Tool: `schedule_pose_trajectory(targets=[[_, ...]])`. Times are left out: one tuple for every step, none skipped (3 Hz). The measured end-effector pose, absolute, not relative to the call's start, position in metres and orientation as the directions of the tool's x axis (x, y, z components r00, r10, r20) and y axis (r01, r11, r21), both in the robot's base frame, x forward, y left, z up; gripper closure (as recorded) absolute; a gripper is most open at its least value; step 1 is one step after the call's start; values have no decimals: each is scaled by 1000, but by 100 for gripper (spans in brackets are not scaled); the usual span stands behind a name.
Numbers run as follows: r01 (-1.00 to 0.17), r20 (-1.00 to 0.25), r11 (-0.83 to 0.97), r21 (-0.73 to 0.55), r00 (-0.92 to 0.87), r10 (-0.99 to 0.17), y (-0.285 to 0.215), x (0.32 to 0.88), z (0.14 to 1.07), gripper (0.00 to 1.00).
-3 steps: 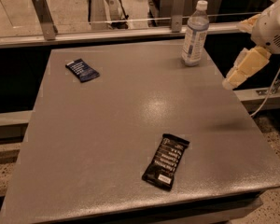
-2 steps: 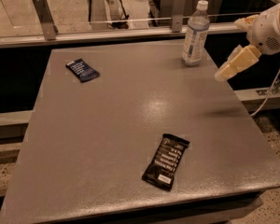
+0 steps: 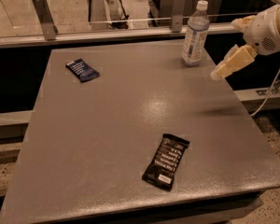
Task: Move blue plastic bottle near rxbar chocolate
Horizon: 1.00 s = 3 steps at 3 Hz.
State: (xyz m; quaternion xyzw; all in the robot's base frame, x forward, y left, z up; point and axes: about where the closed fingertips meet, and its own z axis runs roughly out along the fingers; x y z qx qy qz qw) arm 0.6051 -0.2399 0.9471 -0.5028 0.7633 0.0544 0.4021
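Observation:
The blue plastic bottle (image 3: 195, 33), clear with a white cap and a pale label, stands upright near the table's far right edge. The rxbar chocolate (image 3: 166, 161), a flat black wrapper with white lettering, lies at the front centre-right of the table. My gripper (image 3: 224, 48) hovers at the right, just right of the bottle and apart from it. It is open and empty, with one cream finger (image 3: 230, 62) reaching down-left and the other higher up behind it.
A smaller dark blue wrapper (image 3: 82, 70) lies at the far left of the grey table (image 3: 107, 125). A metal rail with posts (image 3: 43, 16) runs along the back. A cable (image 3: 273, 88) hangs off the table's right side.
My gripper has moved left, closer to the bottle. The bottle and both wrappers have not moved.

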Motion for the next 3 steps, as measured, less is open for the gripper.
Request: schedule_pose_trajectory(targets=[[-788, -729, 550, -276, -202, -654, -232, 635, 932, 0], [-740, -787, 629, -238, -233, -572, -229, 675, 918, 0], [-690, -835, 695, -202, -250, -490, -226, 707, 910, 0]])
